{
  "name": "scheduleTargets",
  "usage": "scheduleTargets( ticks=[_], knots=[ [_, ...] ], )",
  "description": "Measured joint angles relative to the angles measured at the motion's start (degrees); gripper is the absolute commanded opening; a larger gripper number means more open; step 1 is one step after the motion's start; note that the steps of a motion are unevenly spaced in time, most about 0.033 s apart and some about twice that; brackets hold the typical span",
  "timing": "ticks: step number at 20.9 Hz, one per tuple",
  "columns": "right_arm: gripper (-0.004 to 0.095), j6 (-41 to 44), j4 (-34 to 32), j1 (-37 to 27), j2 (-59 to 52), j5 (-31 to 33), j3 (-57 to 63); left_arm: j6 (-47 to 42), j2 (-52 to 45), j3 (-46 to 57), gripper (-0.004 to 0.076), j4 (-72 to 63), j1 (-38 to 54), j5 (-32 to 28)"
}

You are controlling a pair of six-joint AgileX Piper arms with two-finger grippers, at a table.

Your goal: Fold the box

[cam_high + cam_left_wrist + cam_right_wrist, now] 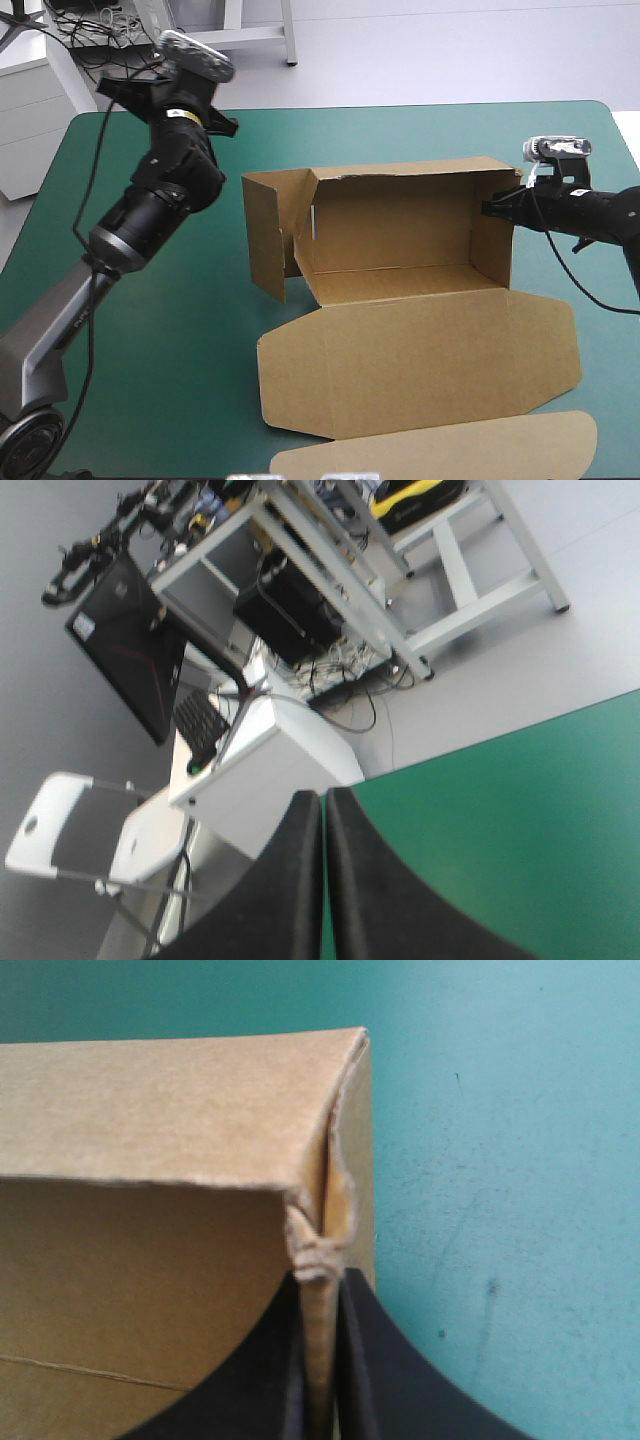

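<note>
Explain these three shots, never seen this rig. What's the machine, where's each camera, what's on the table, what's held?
It is a robot with two arms, each ending in a black two-fingered gripper. The high view looks down on the teal-green table from behind the robot. The other two come from cameras on the wrists, looking along the fingers. On the table stands a brown box, half made: walls up, lid lying flat toward the robot. The right gripper is pinched shut on the box's right end wall, near a top corner. The left gripper is shut on nothing, held up over the table's far left, so its camera looks past the table's edge.
</note>
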Motion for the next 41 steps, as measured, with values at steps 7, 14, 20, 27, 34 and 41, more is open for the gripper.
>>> scheduleTargets(
  ticks=[7,14,20,27,34,41],
  knots=[
    [-0.0002,8.58,-1.76,0.0,-5.02,6.96,-1.06,16.89,-3.2,6.68,-0.0004,-28.22,16.2,0.02],
    [-0.0002,9.05,-0.95,0.0,2.22,3.83,-1.45,28.13,-3.44,12.58,-0.0004,-39.55,17.78,1.24],
    [0.0012,7.06,-0.88,0.0,6.43,1.51,-1.45,32.91,-3.45,12.58,-0.0004,-51.49,26.41,1.24],
    [0.0292,8.25,-1.11,0.0,8.71,2.39,-1.85,41.32,-3.5,12.59,-0.0004,-62.73,39.57,6.66],
    [0.0494,8.82,-2.32,0.11,11.85,6.47,-12.17,44.66,-3.5,12.59,-0.0004,-64.33,42.89,9.71],
    [0.0494,10.87,-2.32,0.11,11.92,10.5,-25.01,44.66,-3.5,12.59,-0.0004,-64.7,42.92,7.73]
  ],
)
